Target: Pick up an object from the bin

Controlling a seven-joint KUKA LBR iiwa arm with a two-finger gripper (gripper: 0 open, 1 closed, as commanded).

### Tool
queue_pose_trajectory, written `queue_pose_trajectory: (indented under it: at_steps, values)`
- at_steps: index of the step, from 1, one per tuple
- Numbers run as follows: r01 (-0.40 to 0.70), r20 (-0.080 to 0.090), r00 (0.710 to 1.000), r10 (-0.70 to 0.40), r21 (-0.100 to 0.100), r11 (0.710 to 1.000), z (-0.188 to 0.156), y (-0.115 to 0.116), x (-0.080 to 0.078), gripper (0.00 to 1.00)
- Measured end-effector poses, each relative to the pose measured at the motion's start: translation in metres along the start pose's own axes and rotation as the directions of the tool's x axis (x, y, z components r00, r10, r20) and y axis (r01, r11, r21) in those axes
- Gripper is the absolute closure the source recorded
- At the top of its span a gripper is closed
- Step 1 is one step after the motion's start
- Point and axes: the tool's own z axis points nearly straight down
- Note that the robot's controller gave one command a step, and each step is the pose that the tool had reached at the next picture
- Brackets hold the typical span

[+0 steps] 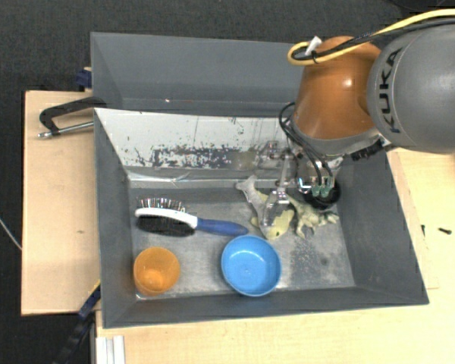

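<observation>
My gripper (275,209) reaches down at the right middle of the bin floor, its metal fingers low over a pale yellowish crumpled thing (297,220). The fingers sit right at that thing's left part; whether anything is between them I cannot make out. A blue bowl (250,265) stands just in front of the gripper. To the left lies a hairbrush (183,222) with a white head, black bristles and a blue handle pointing towards the gripper.
An orange cup (156,271) stands in the bin's front left corner. The arm with its orange cover hangs over the bin's back right part. The sloped bin walls close in on all sides.
</observation>
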Motion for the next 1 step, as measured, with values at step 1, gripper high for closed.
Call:
queue_pose_trajectory:
  at_steps: [1]
  values:
    - [-0.074, 0.007, 0.997, 0.074, -0.007, 0.997, 0.0903, -0.071, -0.0141, 0.0]
